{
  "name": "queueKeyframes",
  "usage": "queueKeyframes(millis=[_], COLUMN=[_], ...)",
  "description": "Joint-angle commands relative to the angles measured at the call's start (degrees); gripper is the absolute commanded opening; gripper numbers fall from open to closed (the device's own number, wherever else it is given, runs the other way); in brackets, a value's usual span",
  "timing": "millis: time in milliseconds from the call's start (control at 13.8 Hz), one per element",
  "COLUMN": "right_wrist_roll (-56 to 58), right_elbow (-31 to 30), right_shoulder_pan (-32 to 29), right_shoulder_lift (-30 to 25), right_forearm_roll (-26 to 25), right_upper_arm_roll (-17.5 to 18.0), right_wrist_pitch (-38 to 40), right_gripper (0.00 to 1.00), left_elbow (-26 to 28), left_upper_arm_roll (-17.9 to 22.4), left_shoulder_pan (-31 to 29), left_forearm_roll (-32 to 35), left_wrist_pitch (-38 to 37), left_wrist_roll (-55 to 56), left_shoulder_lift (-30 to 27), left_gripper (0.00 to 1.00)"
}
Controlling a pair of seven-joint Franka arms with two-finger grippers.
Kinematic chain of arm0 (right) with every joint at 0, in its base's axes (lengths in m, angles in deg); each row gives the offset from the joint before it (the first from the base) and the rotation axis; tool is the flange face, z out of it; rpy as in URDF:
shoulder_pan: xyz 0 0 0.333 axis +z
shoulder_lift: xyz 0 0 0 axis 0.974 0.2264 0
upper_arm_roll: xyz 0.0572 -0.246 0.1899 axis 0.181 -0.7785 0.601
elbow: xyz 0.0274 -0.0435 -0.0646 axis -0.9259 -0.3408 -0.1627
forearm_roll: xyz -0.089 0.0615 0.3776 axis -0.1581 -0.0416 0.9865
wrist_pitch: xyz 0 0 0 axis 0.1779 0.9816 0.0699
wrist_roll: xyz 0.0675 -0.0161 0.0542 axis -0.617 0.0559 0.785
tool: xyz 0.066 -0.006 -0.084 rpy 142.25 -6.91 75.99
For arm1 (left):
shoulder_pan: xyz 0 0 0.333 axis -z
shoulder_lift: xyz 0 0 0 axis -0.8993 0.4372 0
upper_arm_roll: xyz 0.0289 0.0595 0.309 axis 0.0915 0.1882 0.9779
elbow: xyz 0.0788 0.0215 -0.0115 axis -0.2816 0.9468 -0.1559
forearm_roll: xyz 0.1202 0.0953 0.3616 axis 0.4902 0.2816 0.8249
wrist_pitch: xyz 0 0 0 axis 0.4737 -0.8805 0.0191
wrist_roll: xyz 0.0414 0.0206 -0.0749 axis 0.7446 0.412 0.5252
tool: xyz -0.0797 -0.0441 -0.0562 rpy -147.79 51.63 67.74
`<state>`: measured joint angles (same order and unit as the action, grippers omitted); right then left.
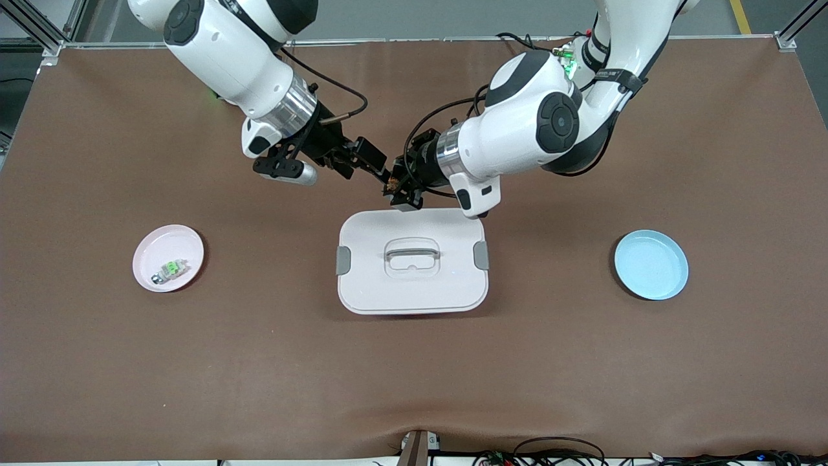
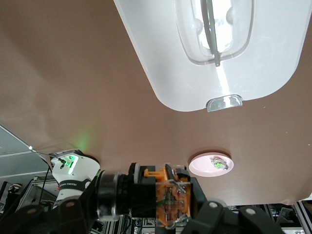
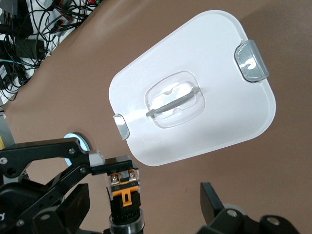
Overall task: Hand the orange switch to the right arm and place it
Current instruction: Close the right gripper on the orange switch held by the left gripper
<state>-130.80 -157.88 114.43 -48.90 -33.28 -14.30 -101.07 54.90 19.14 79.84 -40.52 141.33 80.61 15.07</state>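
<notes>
The orange switch [image 1: 390, 188], a tiny black block with an orange end, hangs in the air just above the edge of the white lidded box nearest the arms' bases. My left gripper [image 1: 402, 191] is shut on it. In the left wrist view the switch [image 2: 170, 200] sits lengthwise between the left gripper's [image 2: 146, 202] fingers. My right gripper [image 1: 380, 172] reaches in from the right arm's end. In the right wrist view the right gripper [image 3: 146, 207] is open, its fingers standing wide on either side of the switch [image 3: 124, 192] without touching it.
The white lidded box [image 1: 362, 291] with grey clips and a clear handle sits mid-table, directly under both grippers. A pink plate [image 1: 184, 243] holding a pale grey part with a green top [image 1: 171, 266] lies toward the right arm's end. A blue plate [image 1: 651, 264] lies toward the left arm's end.
</notes>
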Motion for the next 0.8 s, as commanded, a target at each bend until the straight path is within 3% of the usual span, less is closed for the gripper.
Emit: queueKeyframes(millis=[0,654,727], right_wrist_roll=[1.5,1.5,1.5], right_elbow=[0.5,0.5,0.5], right_shoulder_pan=[0.6,4.6,4.6], right_shoulder_lift=[0.7,2.3,2.5], right_forearm_roll=[1.5,1.5,1.5], right_upper_arm_roll=[-0.1,-0.1,-0.1], right_wrist_pitch=[0.0,-0.3,-0.2], right_gripper=[1.0,1.0,0.86], left_elbow=[-1.4,-1.4,-1.4], left_upper_arm_roll=[0.3,0.3,0.3], left_shoulder_pan=[1.0,1.2,1.2], left_forearm_roll=[-0.9,-0.8,-0.8], left_wrist_pitch=[0.4,1.1,1.1], left_wrist_roll=[1.2,1.2,1.2], left_shoulder_lift=[0.7,1.1,1.1], left_gripper=[0.0,0.0,0.0])
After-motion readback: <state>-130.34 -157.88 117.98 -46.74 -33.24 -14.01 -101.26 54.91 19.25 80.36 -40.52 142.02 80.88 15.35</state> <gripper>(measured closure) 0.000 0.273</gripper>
